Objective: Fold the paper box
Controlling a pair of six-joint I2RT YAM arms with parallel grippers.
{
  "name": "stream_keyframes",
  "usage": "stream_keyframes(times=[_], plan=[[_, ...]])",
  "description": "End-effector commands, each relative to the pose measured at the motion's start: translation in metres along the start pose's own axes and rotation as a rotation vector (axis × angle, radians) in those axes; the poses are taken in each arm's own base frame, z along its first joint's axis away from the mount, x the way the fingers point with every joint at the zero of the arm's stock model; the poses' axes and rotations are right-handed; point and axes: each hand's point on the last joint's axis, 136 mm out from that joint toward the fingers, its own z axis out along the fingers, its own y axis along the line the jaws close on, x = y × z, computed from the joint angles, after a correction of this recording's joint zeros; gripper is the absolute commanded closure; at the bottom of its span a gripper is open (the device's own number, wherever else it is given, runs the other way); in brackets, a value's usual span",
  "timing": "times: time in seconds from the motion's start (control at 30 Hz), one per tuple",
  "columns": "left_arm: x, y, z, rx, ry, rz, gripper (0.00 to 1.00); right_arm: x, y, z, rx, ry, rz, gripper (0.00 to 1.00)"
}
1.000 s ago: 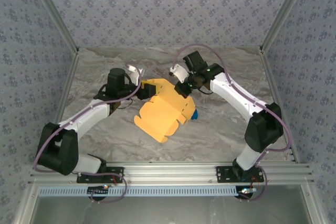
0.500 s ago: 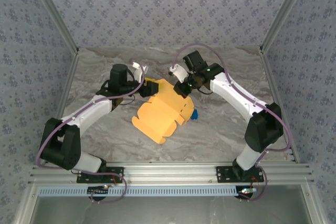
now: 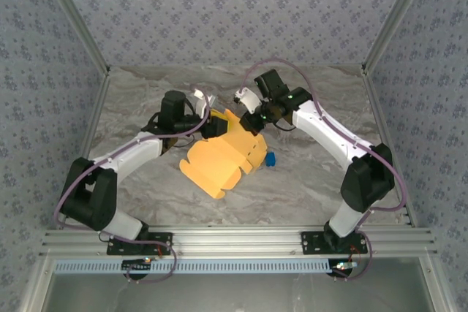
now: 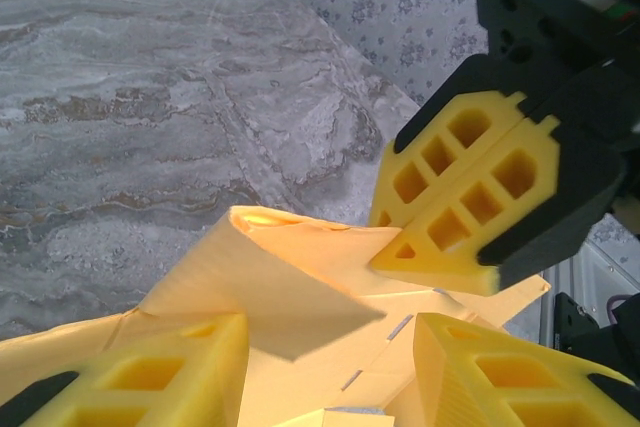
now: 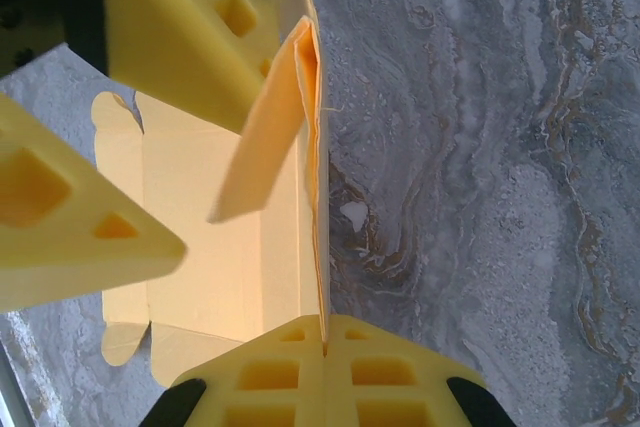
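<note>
The paper box [image 3: 219,157] is a yellow-orange die-cut sheet lying mid-table, its far end raised. My right gripper [image 3: 253,120] is shut on the upright far edge of the paper box [image 5: 312,197], the thin card pinched between its yellow pads [image 5: 270,377]. My left gripper [image 3: 213,123] stands open at the same far end, one finger [image 4: 140,377] on each side of a bent-up flap [image 4: 270,287] without squeezing it. The right gripper [image 4: 480,197] sits just beyond that flap in the left wrist view.
A tiny blue block [image 3: 270,158] lies against the sheet's right edge. The marble tabletop [image 3: 314,180] is walled by patterned panels at the back and sides. An aluminium rail [image 3: 234,239] runs along the near edge.
My left gripper has moved right, up to the sheet's far end beside the right gripper, and its jaws have narrowed. The sheet's far end has stayed raised. The right gripper has barely moved.
</note>
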Motion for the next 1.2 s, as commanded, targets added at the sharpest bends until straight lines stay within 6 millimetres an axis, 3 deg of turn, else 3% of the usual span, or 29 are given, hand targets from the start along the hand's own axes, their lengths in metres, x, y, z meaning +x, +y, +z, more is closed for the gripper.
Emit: stream_keyframes(times=[0.0,0.23,0.4,0.63,0.77,0.9,1.17], plan=[[-0.015,-0.012,0.001,0.041,-0.029,0.041,0.53,-0.016,0.008,-0.007,-0.029,-0.050,-0.010,1.00],[-0.006,-0.002,-0.028,-0.076,-0.063,0.030,0.46,-0.006,-0.018,-0.016,0.151,-0.009,-0.069,1.00],[-0.003,0.017,-0.061,-0.206,-0.126,-0.042,0.42,-0.003,-0.034,-0.012,0.329,0.047,-0.185,1.00],[0.003,0.072,-0.122,-0.521,-0.227,-0.181,0.39,-0.004,-0.043,0.000,0.512,0.138,-0.444,1.00],[0.015,0.108,-0.144,-0.677,-0.230,-0.273,0.39,-0.011,-0.043,0.016,0.584,0.167,-0.599,1.00],[0.030,0.137,-0.143,-0.754,-0.180,-0.342,0.39,-0.017,-0.044,0.025,0.649,0.184,-0.681,1.00],[0.058,0.168,-0.108,-0.707,-0.041,-0.378,0.43,-0.025,-0.041,0.039,0.750,0.115,-0.867,1.00]])
